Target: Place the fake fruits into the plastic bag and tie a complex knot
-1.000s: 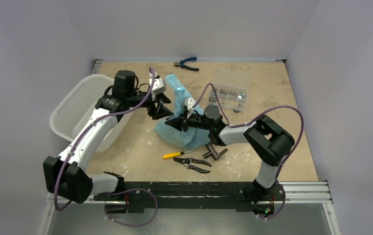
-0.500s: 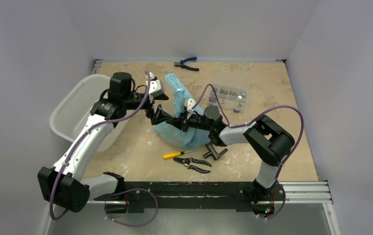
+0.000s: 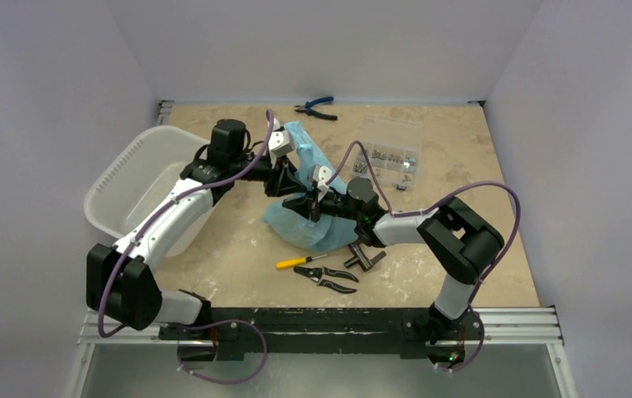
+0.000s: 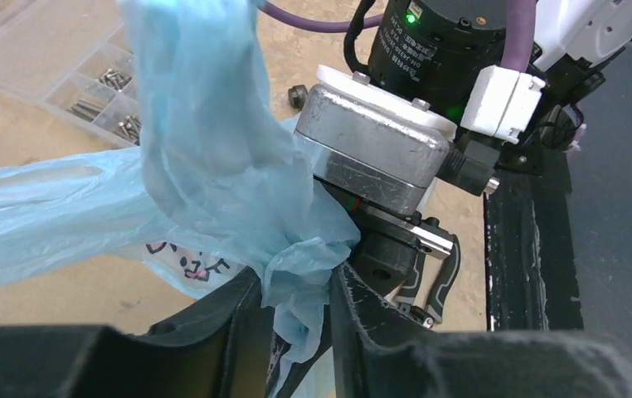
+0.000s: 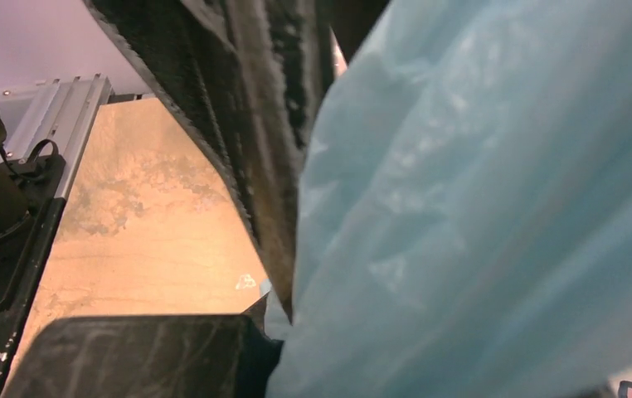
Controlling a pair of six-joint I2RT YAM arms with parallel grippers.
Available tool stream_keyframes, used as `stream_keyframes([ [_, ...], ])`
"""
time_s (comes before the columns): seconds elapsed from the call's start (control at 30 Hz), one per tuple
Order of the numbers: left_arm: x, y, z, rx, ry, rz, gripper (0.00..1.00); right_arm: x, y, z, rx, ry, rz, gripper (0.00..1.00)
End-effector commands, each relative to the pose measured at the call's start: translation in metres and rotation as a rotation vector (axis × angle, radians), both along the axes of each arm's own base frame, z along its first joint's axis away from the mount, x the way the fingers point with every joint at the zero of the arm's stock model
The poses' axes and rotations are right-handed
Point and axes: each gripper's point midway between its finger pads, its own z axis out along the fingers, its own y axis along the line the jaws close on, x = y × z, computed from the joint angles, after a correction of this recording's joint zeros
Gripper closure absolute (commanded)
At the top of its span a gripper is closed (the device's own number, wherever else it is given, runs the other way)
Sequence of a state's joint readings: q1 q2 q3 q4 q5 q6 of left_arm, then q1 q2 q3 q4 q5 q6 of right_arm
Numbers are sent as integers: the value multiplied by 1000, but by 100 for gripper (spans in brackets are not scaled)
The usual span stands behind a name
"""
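The light-blue plastic bag [image 3: 317,232] sits mid-table, its upper film pulled up into a strip [image 3: 300,143]. My left gripper [image 3: 286,178] is at the bag's neck. In the left wrist view its jaws [image 4: 294,278] are shut on a bunched twist of blue film [image 4: 304,257]; I cannot tell whether this is the knot. My right gripper [image 3: 311,203] reaches in from the right, right next to the left one, and looks shut on the bag's film [image 5: 478,207], which covers most of its view. The fake fruits are hidden.
A white perforated tub [image 3: 134,186] stands at the left. A clear compartment box [image 3: 391,153] lies at the back right, blue-handled pliers [image 3: 315,107] at the back edge. A yellow-handled screwdriver [image 3: 292,263] and black pliers [image 3: 329,278] lie in front of the bag.
My left gripper shifted slightly right towards the bag's neck and closed on the bunched film. The right gripper stayed at the bag, barely shifting.
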State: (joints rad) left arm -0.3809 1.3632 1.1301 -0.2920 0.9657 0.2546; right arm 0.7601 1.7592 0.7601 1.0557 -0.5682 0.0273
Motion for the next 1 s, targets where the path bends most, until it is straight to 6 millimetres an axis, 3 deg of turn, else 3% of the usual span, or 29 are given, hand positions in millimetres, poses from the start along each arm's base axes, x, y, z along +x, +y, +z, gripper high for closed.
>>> stream_keyframes([
  [0.0,-7,-10,12,-58,-16,-97,80,1,4,36,57,-88,9,93],
  [0.03,-9,-11,11,-52,-4,-110,88,2,4,37,60,-90,7,92],
  [0.07,-10,-10,10,-47,9,-114,97,1,4,38,62,-93,8,86],
  [0.1,-9,-7,7,-38,16,-106,100,0,3,41,62,-93,11,77],
  [0.2,-2,9,3,-32,5,-59,100,-1,-6,56,52,-84,-6,41],
  [0.3,-3,23,-1,0,-51,-53,100,0,-26,72,14,-82,-39,26],
  [0.5,-8,29,2,18,-119,-75,100,2,-73,105,-53,-5,-121,12],
  [0.63,-8,29,2,22,-143,-81,100,24,-97,107,-86,91,-236,3],
  [0.87,-10,32,-1,50,-190,-99,100,81,-83,89,-163,209,-347,1],
  [0.97,-8,32,0,57,-205,-95,100,94,-74,81,-204,230,-345,1],
])
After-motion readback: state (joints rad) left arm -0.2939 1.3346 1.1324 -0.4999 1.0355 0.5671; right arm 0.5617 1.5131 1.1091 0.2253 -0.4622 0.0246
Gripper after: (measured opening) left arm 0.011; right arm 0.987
